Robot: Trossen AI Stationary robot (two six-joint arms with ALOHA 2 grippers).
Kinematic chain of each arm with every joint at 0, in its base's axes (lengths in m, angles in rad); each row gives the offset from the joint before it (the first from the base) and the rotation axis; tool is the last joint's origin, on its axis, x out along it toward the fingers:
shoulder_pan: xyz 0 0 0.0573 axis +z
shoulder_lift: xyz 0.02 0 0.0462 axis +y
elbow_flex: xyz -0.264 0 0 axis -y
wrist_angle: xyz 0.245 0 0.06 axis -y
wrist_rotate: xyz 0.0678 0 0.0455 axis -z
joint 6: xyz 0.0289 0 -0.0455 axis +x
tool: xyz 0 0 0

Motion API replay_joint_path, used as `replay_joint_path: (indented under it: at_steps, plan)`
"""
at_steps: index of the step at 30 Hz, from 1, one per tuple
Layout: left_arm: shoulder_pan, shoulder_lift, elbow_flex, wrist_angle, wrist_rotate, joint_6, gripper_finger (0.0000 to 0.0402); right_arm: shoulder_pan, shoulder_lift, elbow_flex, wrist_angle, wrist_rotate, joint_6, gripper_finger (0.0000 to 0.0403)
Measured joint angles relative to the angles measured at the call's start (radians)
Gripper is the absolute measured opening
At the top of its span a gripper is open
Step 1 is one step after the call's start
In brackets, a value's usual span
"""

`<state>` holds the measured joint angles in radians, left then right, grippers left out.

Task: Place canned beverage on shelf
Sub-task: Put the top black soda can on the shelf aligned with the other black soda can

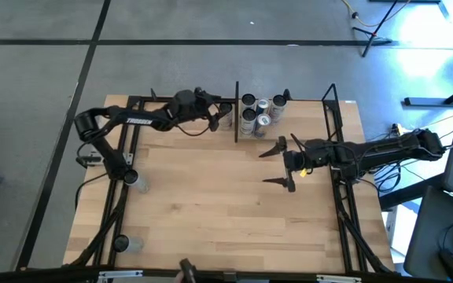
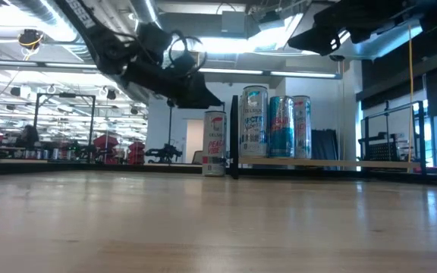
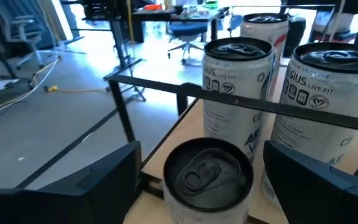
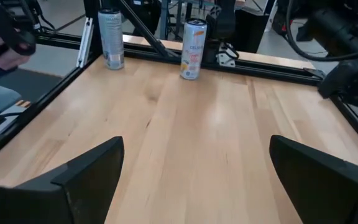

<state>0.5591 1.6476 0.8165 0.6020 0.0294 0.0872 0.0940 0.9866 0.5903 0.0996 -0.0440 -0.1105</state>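
The left gripper [image 3: 194, 180] is hovering wide open astride a can [image 3: 207, 175] whose base is cut off, beside the shelf [image 2: 332, 161], touching nothing

Legible text was mostly on the cans. In the left wrist view, the can [image 3: 319, 106] at the right of the frame carried "SIUS" in large letters, the start cut off, with "LIVE FIT" beside it and a row of small badges beneath; the can [image 3: 235, 93] at upper centre showed only partial letters and similar badges. In the right wrist view, the pale can [image 4: 192, 50] at upper centre bore vertical lettering reading roughly "CELSIUS". In the low view, the white can [image 2: 215, 144] at centre had red lettering too small to make out, and the tall cans [image 2: 255, 121] to its right showed blue print, unreadable.
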Motion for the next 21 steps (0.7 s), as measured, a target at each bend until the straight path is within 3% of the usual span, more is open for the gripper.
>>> replay_joint_path:
  at_steps: [5, 15, 21]
  plan:
    - [0.013, 0.055, 0.0, 0.049, 0.06, 0.001, 0.0323, -0.002, 0.019, 0.001, 0.009, 0.0, 0.0, 0.0388]
    - [0.015, 0.114, 0.0, 0.076, 0.047, 0.002, 0.0319, -0.003, 0.06, 0.001, 0.033, 0.001, -0.012, 0.0388]
    - [0.015, 0.109, 0.0, 0.07, 0.081, 0.002, 0.0249, -0.003, 0.059, 0.001, 0.034, 0.008, -0.022, 0.0388]
